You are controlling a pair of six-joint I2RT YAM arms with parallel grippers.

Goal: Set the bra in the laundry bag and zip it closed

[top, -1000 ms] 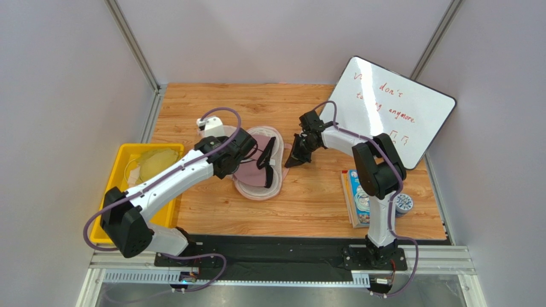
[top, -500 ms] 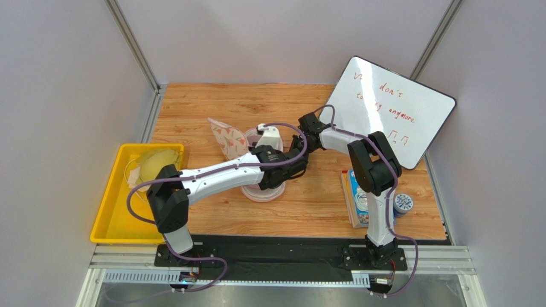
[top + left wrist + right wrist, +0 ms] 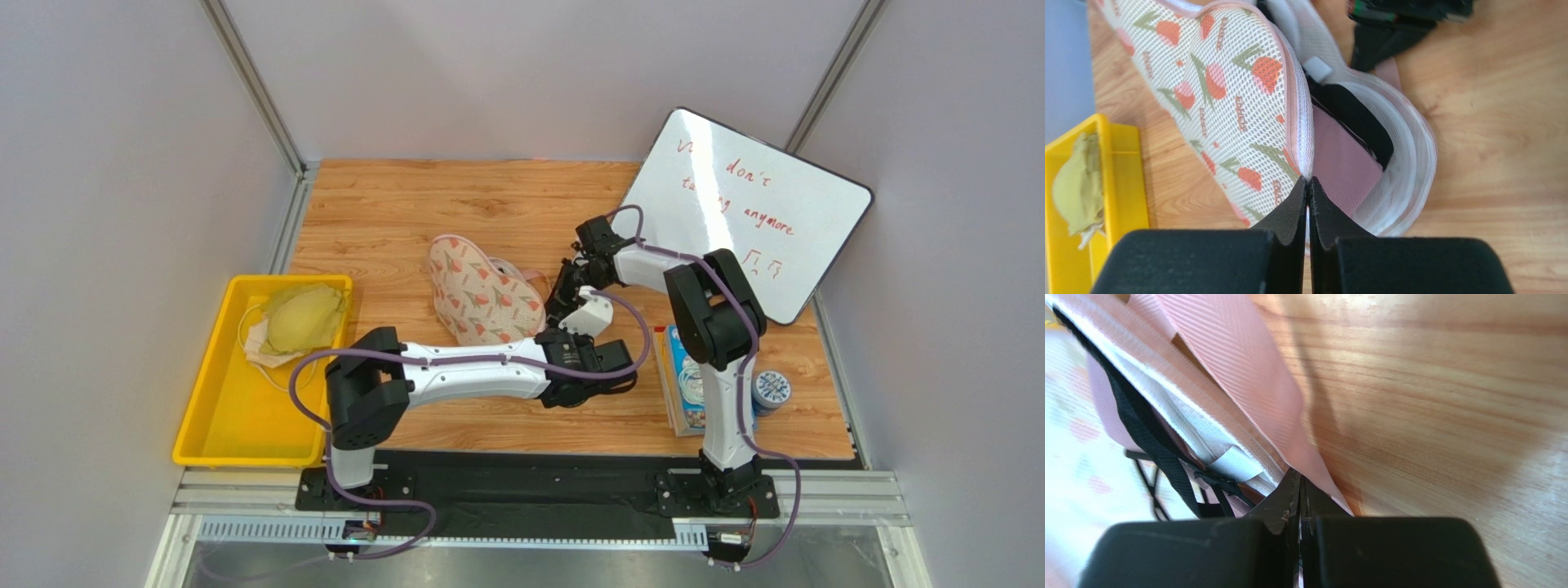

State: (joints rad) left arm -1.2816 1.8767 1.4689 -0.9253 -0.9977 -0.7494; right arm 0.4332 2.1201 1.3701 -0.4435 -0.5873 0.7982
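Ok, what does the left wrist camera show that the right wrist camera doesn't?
Left wrist only: the yellow bin holding a yellow cloth, the laundry bag with its printed lid, and the left gripper, jaws shut on the lid's pink trim. Right wrist only: a close-up of the right gripper's jaws shut on the bag's pink edge. Both: the right gripper, the bag, the pink bra with black straps inside it, the wooden table.

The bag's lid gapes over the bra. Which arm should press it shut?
Left. The left pincer is shut on the bag's lid rim, right above the bra. The right pincer grips the bag's other edge, seemingly anchoring it.
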